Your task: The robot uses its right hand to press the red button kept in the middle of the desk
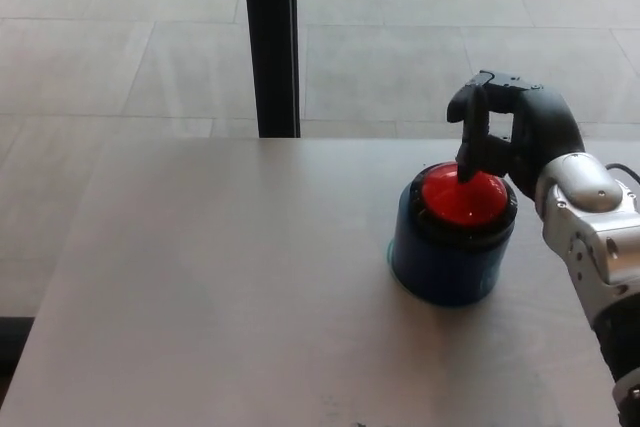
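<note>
A red dome button sits on top of a dark blue cylindrical base on the right half of the pale desk. My right hand reaches in from the right, just behind and over the button. Its black fingers are curled and apart, holding nothing. One fingertip points down and meets the top of the red dome. The silver forearm runs down the right edge of the picture. My left hand does not show.
A black vertical post stands behind the desk's far edge, left of the button. Grey tiled floor lies beyond. The desk's left edge slants down toward the lower left corner.
</note>
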Motion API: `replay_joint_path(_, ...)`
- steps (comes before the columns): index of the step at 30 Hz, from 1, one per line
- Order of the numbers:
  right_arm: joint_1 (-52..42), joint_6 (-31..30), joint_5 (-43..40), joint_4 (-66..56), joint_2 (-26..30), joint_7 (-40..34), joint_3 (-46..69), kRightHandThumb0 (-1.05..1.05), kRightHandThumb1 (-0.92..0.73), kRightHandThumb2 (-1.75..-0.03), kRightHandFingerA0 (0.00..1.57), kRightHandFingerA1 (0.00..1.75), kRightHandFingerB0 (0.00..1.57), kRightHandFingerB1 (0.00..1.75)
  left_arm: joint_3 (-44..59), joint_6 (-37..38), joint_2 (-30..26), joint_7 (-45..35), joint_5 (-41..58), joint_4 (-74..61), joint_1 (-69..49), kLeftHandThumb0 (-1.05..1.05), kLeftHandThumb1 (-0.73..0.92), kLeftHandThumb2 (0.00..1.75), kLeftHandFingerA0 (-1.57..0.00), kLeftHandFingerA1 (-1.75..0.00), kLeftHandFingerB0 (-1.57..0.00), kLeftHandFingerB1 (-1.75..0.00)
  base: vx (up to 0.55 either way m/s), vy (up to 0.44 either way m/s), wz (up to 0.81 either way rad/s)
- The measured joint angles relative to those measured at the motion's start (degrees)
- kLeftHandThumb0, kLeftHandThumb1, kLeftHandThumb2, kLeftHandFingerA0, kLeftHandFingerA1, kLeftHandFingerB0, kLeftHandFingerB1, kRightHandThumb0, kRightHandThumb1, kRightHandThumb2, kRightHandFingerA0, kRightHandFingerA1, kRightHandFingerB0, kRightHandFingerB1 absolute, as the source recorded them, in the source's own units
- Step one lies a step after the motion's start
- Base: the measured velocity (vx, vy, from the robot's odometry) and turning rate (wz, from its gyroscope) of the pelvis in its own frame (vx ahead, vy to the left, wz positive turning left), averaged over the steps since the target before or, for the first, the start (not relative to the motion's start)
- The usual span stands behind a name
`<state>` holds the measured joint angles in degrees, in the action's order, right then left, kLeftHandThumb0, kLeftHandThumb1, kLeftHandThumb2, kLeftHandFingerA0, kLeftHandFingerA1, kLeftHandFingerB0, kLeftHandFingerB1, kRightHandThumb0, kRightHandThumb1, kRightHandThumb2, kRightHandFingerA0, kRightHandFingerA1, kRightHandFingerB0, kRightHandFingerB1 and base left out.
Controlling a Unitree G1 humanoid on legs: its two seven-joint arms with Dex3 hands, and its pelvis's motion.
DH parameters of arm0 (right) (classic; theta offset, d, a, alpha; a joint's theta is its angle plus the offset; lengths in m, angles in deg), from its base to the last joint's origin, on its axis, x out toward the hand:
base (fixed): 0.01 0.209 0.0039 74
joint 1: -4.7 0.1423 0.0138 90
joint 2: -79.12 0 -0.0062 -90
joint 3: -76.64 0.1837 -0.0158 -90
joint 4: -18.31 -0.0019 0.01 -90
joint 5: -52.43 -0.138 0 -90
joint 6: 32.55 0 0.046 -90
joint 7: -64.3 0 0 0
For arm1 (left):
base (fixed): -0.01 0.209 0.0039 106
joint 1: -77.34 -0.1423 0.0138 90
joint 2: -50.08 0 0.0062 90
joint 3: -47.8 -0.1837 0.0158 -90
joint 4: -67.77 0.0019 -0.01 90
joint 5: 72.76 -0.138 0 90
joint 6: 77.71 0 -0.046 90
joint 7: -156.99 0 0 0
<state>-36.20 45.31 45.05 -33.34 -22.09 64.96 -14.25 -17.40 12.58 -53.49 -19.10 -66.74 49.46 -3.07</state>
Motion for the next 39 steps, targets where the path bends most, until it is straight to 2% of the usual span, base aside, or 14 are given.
replay_joint_path(7, 0.54, -0.04, 1.89, 0.01, -0.51, -0.05, -1.04, -0.15, -0.43, -1.42, 0.95, 1.75, 0.83, 1.58, 0.28, 0.00, 0.00, -0.08, 0.33, 0.08, 0.02, -0.50, 0.92, 1.03, -0.43, -1.17, -0.34, -0.97, 0.00, 0.000, 0.00)
replay_joint_path(8, 0.68, -0.06, 2.26, 0.01, -0.52, -0.04, -1.06, -0.14, -0.43, -1.43, 0.96, 1.75, 0.83, 1.58, 0.29, 0.00, 0.00, -0.09, 0.41, 0.20, 0.02, -0.50, 0.91, 1.11, -0.57, -1.03, -0.44, -0.88, 0.00, 0.000, 0.00)
replay_joint_path(9, 0.76, -0.07, 2.49, 0.01, -0.52, -0.04, -1.05, -0.14, -0.43, -1.43, 0.97, 1.75, 0.83, 1.58, 0.29, 0.00, 0.00, -0.10, 0.43, 0.23, 0.01, -0.51, 0.92, 1.04, -0.48, -1.22, -0.38, -1.01, 0.00, 0.000, 0.00)
replay_joint_path(12, 0.79, -0.09, 2.88, 0.01, -0.51, 0.04, -0.94, -0.13, -0.47, -1.37, 0.99, 1.75, 0.83, 1.55, 0.12, 0.00, 0.00, -0.11, 0.52, 0.15, -0.12, -0.52, 0.92, 1.04, -0.45, -1.20, -0.37, -1.05, 0.00, 0.000, 0.00)
replay_joint_path(15, 0.68, -0.11, 3.09, 0.00, -0.41, 0.17, -0.80, -0.14, -0.43, -1.41, 0.98, 1.75, 0.81, 1.56, 0.18, 0.00, 0.00, -0.13, 0.79, 0.15, -0.15, -0.51, 0.92, 1.07, -0.60, -1.07, -0.53, -0.97, 0.00, 0.000, 0.00)
replay_joint_path(16, 0.44, -0.10, 3.16, -0.03, -0.30, 0.32, -0.70, -0.19, -0.42, -1.37, 0.96, 1.75, 0.78, 1.62, 0.10, 0.00, 0.00, -0.13, 0.85, 0.14, -0.15, -0.51, 0.92, 1.05, -0.45, -1.20, -0.34, -1.00, 0.00, 0.000, 0.00)
replay_joint_path(21, -0.74, 0.61, 2.94, -0.52, -0.30, 0.82, 0.90, -0.18, -0.46, -1.29, 0.93, 1.75, 0.78, 1.62, -0.08, 0.00, 0.00, -0.28, 1.02, 0.12, -0.15, -0.50, 0.92, 1.10, -0.57, -1.03, -0.48, -0.91, 0.00, 0.000, 0.00)
replay_joint_path(23, -1.56, 1.09, 2.67, -0.73, -0.72, 0.80, 1.96, -0.17, -0.53, -1.23, 0.92, 1.75, 0.76, 1.62, -0.10, 0.00, 0.00, -0.28, 1.02, 0.11, -0.17, -0.49, 0.92, 1.05, -0.41, -1.18, -0.37, -1.04, 0.00, 0.000, 0.00)
replay_joint_path(28, -3.84, 2.88, 2.34, -1.86, -2.88, 0.48, 3.76, -0.17, -0.52, -1.24, 0.92, 1.75, 0.75, 1.63, 0.10, 0.00, 0.00, -0.46, 1.22, -0.10, -0.18, -0.51, 0.92, 1.05, -0.44, -1.21, -0.29, -0.95, 0.00, 0.000, 0.00)
replay_joint_path(29, -4.13, 3.31, 2.35, -1.93, -3.25, 0.35, 3.88, -0.17, -0.50, -1.27, 0.96, 1.75, 0.78, 1.63, 0.09, 0.00, 0.00, -0.47, 1.22, -0.10, -0.17, -0.50, 0.92, 1.09, -0.56, -1.03, -0.41, -0.87, 0.00, 0.000, 0.00)
replay_joint_path(31, -4.83, 4.50, 2.41, -1.71, -4.29, 0.10, 3.97, -0.17, -0.49, -1.28, 0.95, 1.75, 0.79, 1.63, -0.03, 0.00, 0.00, -0.47, 1.21, -0.11, -0.11, -0.50, 0.92, 1.10, -0.56, -1.02, -0.41, -0.86, 0.00, 0.000, 0.00)
replay_joint_path(32, -5.11, 5.14, 2.44, -1.63, -4.69, -0.06, 3.97, -0.18, -0.47, -1.31, 0.96, 1.75, 0.80, 1.63, -0.11, 0.00, 0.00, -0.47, 1.22, -0.11, -0.02, -0.51, 0.92, 1.04, -0.46, -1.20, -0.38, -1.02, 0.00, 0.000, 0.00)
replay_joint_path(38, -6.32, 9.22, 3.09, -0.42, -5.70, -0.67, 2.81, -0.15, -0.43, -1.42, 1.02, 1.75, 0.84, 1.57, -0.73, 0.00, 0.00, -0.42, 1.20, -0.07, 0.52, -0.51, 0.92, 1.10, -0.59, -1.03, -0.42, -0.86, 0.00, 0.000, 0.00)
replay_joint_path(39, -6.44, 9.76, 3.34, -0.19, -5.62, -0.80, 2.33, -0.21, -0.41, -1.38, 0.99, 1.75, 0.81, 1.63, -0.82, 0.00, 0.00, -0.42, 1.19, -0.07, 0.54, -0.51, 0.92, 1.05, -0.48, -1.21, -0.33, -0.96, 0.00, 0.000, 0.00)
